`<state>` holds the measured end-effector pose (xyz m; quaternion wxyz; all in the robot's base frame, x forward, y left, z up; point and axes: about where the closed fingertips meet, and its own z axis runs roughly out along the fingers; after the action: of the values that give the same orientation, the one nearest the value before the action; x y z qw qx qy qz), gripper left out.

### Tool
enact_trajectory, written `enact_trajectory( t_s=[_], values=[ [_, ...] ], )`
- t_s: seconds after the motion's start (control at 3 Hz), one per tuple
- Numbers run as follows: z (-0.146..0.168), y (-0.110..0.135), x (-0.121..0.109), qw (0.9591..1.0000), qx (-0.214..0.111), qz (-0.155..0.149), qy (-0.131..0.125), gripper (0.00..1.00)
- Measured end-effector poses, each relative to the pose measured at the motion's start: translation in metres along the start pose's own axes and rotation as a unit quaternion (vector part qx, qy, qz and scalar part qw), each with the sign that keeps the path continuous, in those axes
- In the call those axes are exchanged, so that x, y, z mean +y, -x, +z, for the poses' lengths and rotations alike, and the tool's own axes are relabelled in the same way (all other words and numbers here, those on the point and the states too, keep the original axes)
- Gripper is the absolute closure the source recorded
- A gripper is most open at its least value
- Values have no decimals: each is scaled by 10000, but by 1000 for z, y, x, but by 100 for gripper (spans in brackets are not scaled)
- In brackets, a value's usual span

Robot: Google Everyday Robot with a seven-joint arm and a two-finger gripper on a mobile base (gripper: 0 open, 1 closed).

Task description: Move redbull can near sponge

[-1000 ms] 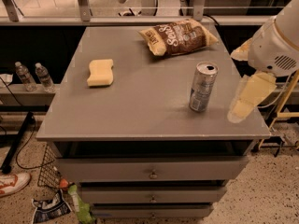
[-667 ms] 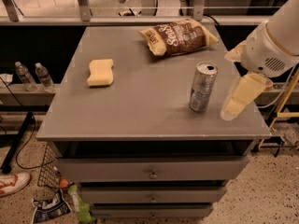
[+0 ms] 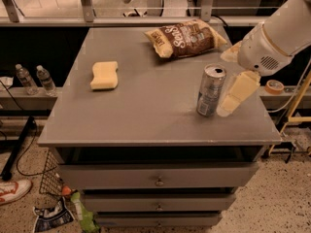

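Standing upright toward the table's [image 3: 146, 120] front right, the can [image 3: 211, 90] is well apart from the sponge [image 3: 104, 75] at the left. The gripper [image 3: 227, 84] hangs just beside the can's right side, jaws apart and empty, probably lining up to enclose it; a bag [image 3: 187, 38] lies behind

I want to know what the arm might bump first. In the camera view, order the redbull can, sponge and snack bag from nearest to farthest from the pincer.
The pincer hangs low over the table near its right edge.
1. redbull can: upright, just beside the pincer.
2. snack bag: lying at the table's back edge.
3. sponge: far across, on the left side.
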<state>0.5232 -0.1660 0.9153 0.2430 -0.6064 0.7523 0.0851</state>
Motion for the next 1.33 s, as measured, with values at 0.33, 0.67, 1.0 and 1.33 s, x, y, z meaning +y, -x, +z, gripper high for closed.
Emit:
enact_trajectory(
  t_s=[0.33, 0.67, 1.0, 1.33],
  values=[
    [12, 9, -2, 9998, -76, -76, 148, 0],
    [22, 17, -1, 9994, -99, -163, 274, 18],
    [28, 23, 1, 9990, -107, -259, 357, 41],
    [33, 32, 3, 9981, -189, -373, 456, 65]
  ],
)
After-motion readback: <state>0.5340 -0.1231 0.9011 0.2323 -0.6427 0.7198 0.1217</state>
